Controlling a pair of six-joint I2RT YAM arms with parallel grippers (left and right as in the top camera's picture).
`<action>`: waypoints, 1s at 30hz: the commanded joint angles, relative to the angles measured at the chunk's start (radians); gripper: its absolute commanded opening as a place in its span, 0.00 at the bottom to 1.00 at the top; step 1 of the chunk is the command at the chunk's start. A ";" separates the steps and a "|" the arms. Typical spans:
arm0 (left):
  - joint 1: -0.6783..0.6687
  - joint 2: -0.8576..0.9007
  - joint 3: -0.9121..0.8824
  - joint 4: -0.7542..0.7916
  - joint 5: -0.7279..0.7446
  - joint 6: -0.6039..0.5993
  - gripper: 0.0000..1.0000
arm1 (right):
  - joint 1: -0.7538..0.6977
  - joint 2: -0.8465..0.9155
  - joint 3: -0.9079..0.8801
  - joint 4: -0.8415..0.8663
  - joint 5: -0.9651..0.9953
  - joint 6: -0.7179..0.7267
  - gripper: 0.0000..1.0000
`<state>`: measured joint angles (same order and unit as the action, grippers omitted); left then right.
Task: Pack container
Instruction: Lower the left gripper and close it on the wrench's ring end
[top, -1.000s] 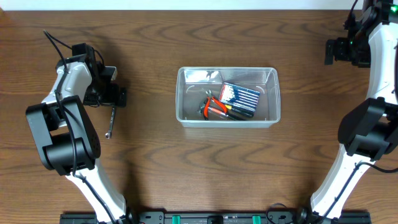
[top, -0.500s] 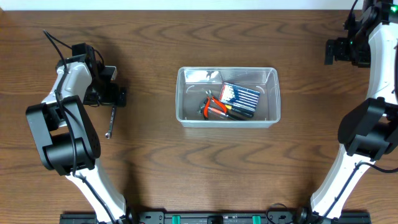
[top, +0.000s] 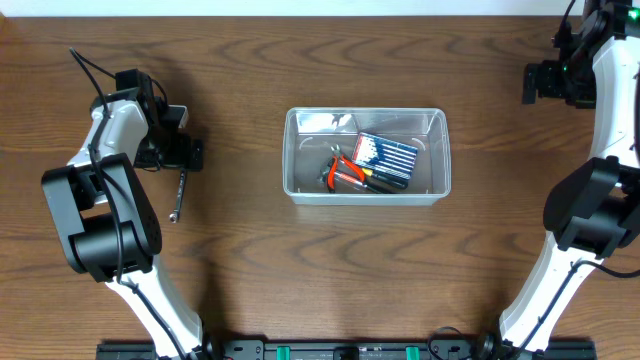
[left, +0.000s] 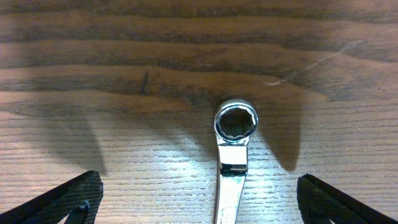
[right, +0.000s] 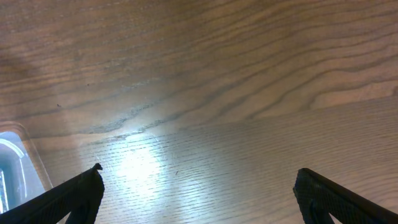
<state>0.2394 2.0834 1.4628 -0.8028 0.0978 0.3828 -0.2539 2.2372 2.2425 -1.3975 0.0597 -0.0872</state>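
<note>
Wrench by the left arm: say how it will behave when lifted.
The wrench looks like solid polished metal, so probably stiff and heavy for its size. Its shiny finish may be slippery. It lies flat, so it should slide, not roll.

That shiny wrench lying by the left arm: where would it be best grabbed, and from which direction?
Probably on the straight shank just below the ring end, coming straight down from above. The wrench lies flat on the table, so only its narrow side edges can be pinched, and the open left tool hangs over it with one finger either side.
</note>
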 joint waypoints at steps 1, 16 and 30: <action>0.002 0.016 -0.027 0.002 -0.005 0.013 0.98 | 0.005 -0.024 -0.003 -0.001 -0.004 0.012 0.99; 0.002 0.016 -0.034 0.005 -0.005 0.012 1.00 | 0.005 -0.024 -0.003 -0.001 -0.004 0.012 0.99; 0.001 0.016 -0.034 0.005 -0.005 0.012 0.61 | 0.005 -0.024 -0.003 -0.001 -0.004 0.012 0.99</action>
<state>0.2394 2.0834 1.4384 -0.7990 0.0978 0.3946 -0.2539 2.2372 2.2425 -1.3975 0.0597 -0.0872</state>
